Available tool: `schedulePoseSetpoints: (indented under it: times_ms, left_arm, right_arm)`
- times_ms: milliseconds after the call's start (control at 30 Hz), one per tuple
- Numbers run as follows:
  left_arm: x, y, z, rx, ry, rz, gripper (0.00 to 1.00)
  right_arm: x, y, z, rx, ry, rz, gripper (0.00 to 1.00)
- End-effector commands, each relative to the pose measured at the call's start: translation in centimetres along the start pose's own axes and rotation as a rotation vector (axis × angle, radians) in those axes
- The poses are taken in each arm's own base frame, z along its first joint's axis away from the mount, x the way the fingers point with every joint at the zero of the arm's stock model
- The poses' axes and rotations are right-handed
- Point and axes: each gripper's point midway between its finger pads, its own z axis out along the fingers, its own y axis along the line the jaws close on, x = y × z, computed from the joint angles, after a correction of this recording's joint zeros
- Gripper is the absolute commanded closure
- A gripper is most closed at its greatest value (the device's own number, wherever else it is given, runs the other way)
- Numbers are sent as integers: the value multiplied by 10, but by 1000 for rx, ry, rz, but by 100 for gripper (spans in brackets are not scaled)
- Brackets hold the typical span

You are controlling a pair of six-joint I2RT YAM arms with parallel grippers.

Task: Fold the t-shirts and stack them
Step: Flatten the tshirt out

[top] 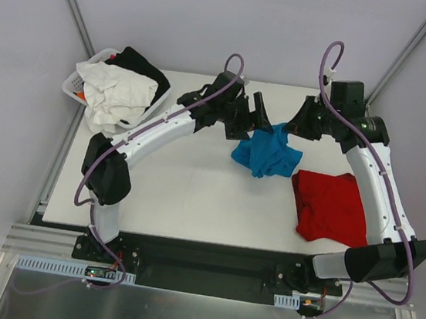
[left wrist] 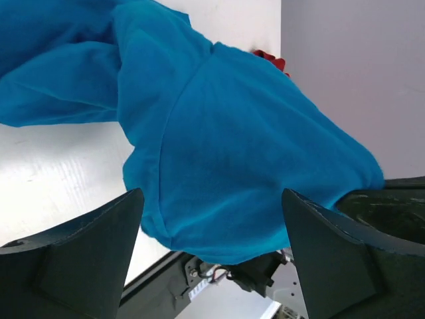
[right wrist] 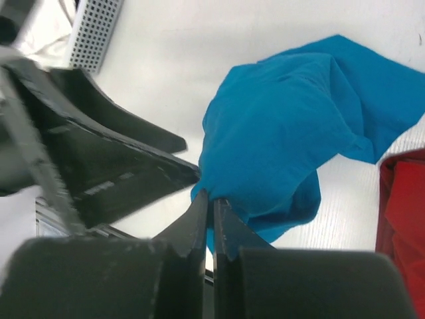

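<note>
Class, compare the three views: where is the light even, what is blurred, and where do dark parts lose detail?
Top external: soft, even light, faint shadows on the table, turquoise t-shirt and red t-shirt sharp. Left wrist: the shirt is crisp; the left gripper reads as flat dark shapes. Right wrist: black parts at the left edge look smeared; the right gripper is nearly featureless black.

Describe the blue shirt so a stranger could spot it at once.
Start at the white table, far middle. The blue shirt is bunched up there, just left of the red shirt. It is the only turquoise cloth in the scene.
</note>
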Motion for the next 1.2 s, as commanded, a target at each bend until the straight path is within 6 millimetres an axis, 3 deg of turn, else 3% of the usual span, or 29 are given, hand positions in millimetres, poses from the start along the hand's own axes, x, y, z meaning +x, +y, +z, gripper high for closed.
schedulePoseSetpoints:
  times_ms: [0,100,367,600,733,933,1067,1133,1167]
  left_arm:
    - [28,8,21,38,110,-75,14]
    - [39,26,32,11,155,-65,13]
    - [54,41,64,8,263,-95,12]
    - [49,57,86,-34,252,-87,12]
    - [33,80,83,-166,163,-22,12]
    - [7,115,59,-368,28,107,11]
    - [7,121,60,-381,30,122,10]
    - [8,112,67,-333,48,119,10]
    - [18,106,77,-276,104,106,10]
  right_arm:
    - [-37,24,-21,-66,-114,-30,99]
    - [-47,33,-39,-78,-154,-46,99]
    - [-62,45,-88,-92,-259,-46,99]
    - [-65,46,-121,-79,-323,-41,99]
    - [-62,45,-134,-75,-340,-32,99]
    - [-54,47,-148,-83,-355,-4,99]
    - [-46,48,-154,-95,-353,17,99]
    - [-41,48,-161,-95,-363,16,99]
    - [-39,47,-161,-90,-361,16,99]
